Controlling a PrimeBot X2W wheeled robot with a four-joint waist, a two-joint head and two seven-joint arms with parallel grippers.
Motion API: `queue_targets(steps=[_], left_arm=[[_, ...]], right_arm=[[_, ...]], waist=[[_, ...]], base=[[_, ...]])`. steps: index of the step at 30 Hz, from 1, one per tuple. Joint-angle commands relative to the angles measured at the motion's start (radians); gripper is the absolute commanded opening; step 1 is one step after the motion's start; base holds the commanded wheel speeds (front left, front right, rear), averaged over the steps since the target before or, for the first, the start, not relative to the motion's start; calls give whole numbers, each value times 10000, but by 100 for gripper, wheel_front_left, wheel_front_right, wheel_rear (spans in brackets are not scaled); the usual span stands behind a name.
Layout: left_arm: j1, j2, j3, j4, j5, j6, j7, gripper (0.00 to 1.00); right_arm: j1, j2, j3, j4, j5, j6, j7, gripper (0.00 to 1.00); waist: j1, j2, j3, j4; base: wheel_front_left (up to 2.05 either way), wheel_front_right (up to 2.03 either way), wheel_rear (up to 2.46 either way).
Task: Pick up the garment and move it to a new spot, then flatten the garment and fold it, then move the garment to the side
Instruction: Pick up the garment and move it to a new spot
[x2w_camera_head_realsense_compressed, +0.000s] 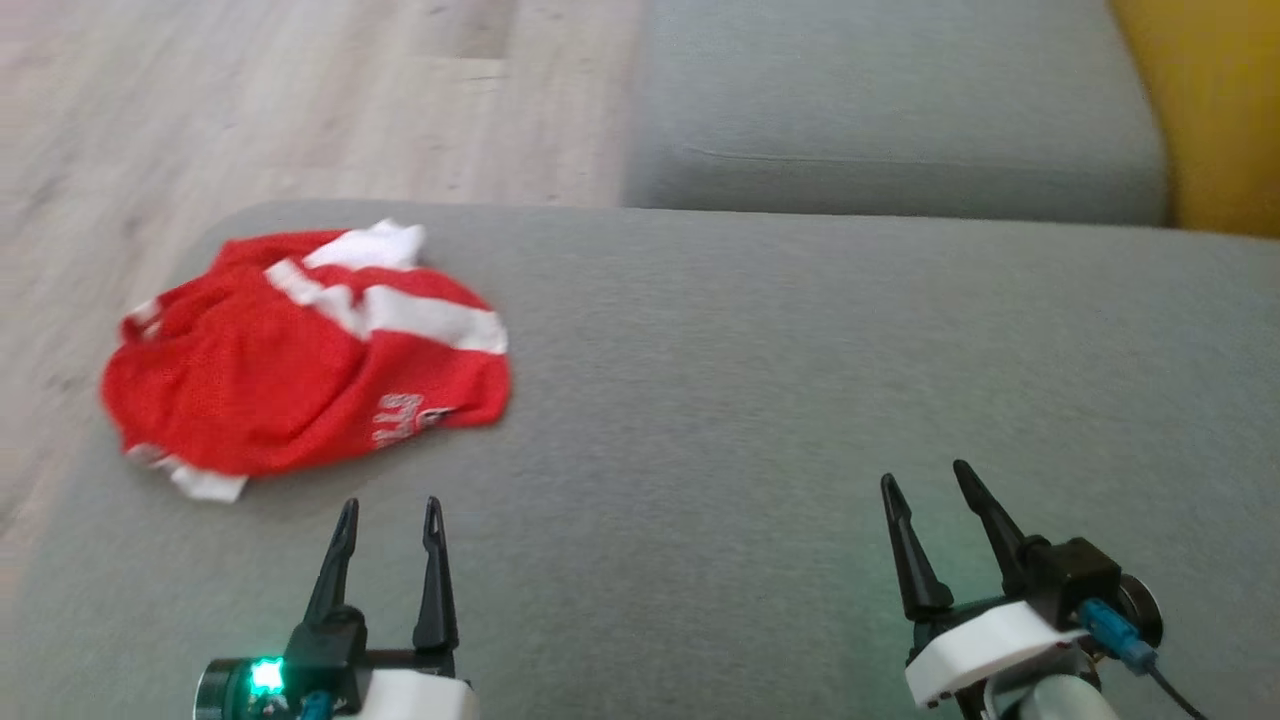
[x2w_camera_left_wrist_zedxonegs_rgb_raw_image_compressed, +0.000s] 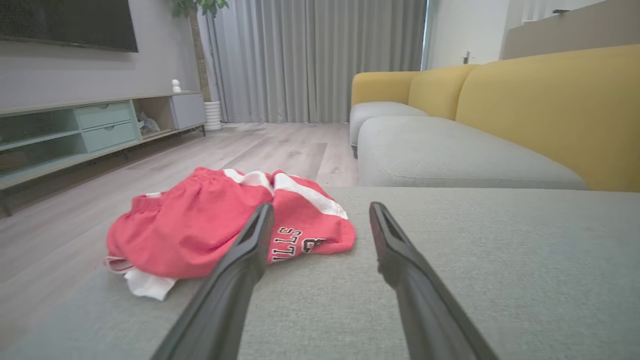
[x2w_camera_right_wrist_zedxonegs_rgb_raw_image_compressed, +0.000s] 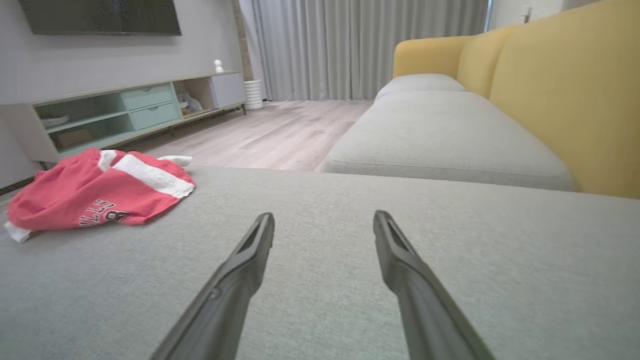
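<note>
**A:** Where's the task item?

**B:** Crumpled red mesh garment (x2w_camera_head_realsense_compressed: 290, 380) with white bands and white lettering, heaped at the far left corner of the grey fabric sofa seat (x2w_camera_head_realsense_compressed: 750, 380). A white-hemmed bit pokes out toward the seat's left edge.

**A:** Flat? Folded?

**B:** Neither, it's bunched. The lettering sits on the near side of the heap. The head view is slightly blurred, so the letters are unreadable there.

**A:** Left tool?

**B:** Left tool (x2w_camera_head_realsense_compressed: 390, 505) has two long dark fingers spread apart with nothing between them. It sits by the seat's near edge, on the left side. The garment lies just beyond it and a bit left, apart from the fingertips. Can't tell whether the tool touches the fabric under it.

**A:** Right tool?

**B:** Right tool (x2w_camera_head_realsense_compressed: 925, 475) is also spread wide and empty. It's by the near edge toward the right side, well apart from the garment, with bare grey fabric ahead of it.

**A:** Surroundings, quick.

**B:** A second grey seat cushion (x2w_camera_head_realsense_compressed: 890, 90) lies past the far edge, with a yellow upholstered backrest (x2w_camera_head_realsense_compressed: 1220, 110) on its right. Pale wood plank floor (x2w_camera_head_realsense_compressed: 300, 100) runs off the left edge. The left wrist view adds a long low cabinet with pale green drawers (x2w_camera_left_wrist_zedxonegs_rgb_raw_image_compressed: 105, 125), grey pleated curtains (x2w_camera_left_wrist_zedxonegs_rgb_raw_image_compressed: 320, 60) and a dark wall screen (x2w_camera_left_wrist_zedxonegs_rgb_raw_image_compressed: 65, 22).
</note>
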Motion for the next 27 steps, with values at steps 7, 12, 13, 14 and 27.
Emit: queue_targets(steps=[7,12,13,14,27], left_arm=[[-187,58,520,-356,53,65,-95,100],[-175,72,905,-422,204,84,-95,100],[-248,94,1019,-471,263,101,-95,100],[-326,115,1137,-541,295,108,-95,100],[-3716,1475,2090,-1897,630,-804,-95,100]], right_arm=[[-256,-85,344,-372,-91,77,-120,100],[-212,-85,243,-401,-116,77,-120,100],[-191,-85,213,-386,-149,77,-120,100],[-172,-85,197,-365,-191,77,-120,100],[-1041,-127,-466,-616,-2006,77,-120,100]], waist=[[0,0,45,1977],[0,0,222,2888],[0,0,278,3048],[0,0,339,3184],[0,0,2950,3288]], base=[[0,0,0],[0,0,0],[0,0,0],[0,0,0],[0,0,0]])
